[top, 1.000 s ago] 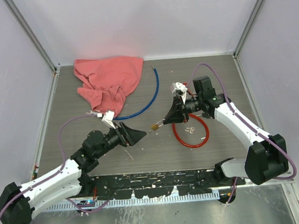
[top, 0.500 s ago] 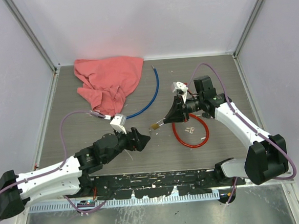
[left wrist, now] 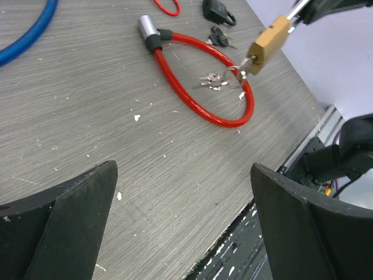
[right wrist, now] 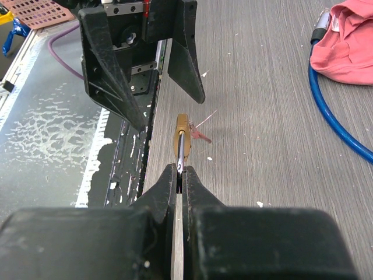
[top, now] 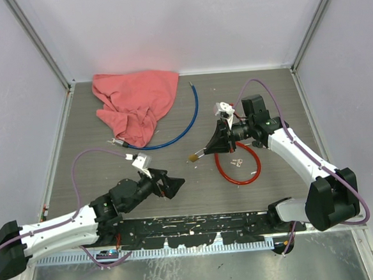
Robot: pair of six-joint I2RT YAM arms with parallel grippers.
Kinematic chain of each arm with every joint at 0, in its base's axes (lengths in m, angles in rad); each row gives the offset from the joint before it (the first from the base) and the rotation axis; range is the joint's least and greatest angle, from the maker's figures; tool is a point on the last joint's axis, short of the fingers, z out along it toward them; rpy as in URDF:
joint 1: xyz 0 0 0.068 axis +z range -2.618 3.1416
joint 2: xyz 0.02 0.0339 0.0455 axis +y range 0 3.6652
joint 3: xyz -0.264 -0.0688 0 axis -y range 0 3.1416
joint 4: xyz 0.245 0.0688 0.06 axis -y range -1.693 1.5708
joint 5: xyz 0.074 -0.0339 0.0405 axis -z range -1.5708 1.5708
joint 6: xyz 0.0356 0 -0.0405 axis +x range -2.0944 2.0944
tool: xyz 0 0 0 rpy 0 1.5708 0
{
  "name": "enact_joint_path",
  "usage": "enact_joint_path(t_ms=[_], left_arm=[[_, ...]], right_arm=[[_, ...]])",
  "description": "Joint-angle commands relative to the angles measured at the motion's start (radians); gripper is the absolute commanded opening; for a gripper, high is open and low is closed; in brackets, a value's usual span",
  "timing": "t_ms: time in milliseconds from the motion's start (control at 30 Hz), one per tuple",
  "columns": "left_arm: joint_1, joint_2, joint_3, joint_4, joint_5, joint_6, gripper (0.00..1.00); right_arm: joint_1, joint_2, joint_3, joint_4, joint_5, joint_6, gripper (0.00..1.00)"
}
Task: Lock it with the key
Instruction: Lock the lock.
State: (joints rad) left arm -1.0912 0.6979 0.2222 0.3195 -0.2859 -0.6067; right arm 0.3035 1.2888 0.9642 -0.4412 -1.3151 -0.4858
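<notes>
Top external view: right gripper (top: 216, 144) clenched on the shackle (right wrist: 181, 153) of a brass padlock (top: 193, 157), held off the tabletop (top: 267, 102) with its long axis running toward 8 o'clock. Left gripper (top: 174, 186), jaws spread wide and empty, sits near, with the padlock at its 1 o'clock. A key (left wrist: 243, 65) appears seated in the padlock's free end, facing the left gripper, which looks better placed to turn it.

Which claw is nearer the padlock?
Right. The right claw is clamped on the padlock; the left claw hangs open, apart from it, nearer the table's front edge.
</notes>
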Motion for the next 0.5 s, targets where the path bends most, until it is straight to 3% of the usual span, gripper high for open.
enact_joint_path(t_ms=[0, 167, 333, 467], left_arm=[[-0.001, 0.021, 0.071, 0.055, 0.082, 0.087, 0.98], [0.02, 0.061, 0.061, 0.169, 0.163, 0.183, 0.98], [0.083, 0.098, 0.069, 0.244, 0.255, 0.188, 0.99], [0.086, 0.151, 0.094, 0.311, 0.277, 0.204, 0.84]], right_arm=[[-0.005, -0.034, -0.004, 0.034, -0.034, 0.01, 0.01], [-0.005, -0.034, -0.005, 0.035, -0.036, 0.01, 0.01], [-0.005, -0.032, -0.013, 0.048, -0.04, 0.022, 0.01], [-0.006, -0.032, -0.013, 0.051, -0.042, 0.024, 0.01]])
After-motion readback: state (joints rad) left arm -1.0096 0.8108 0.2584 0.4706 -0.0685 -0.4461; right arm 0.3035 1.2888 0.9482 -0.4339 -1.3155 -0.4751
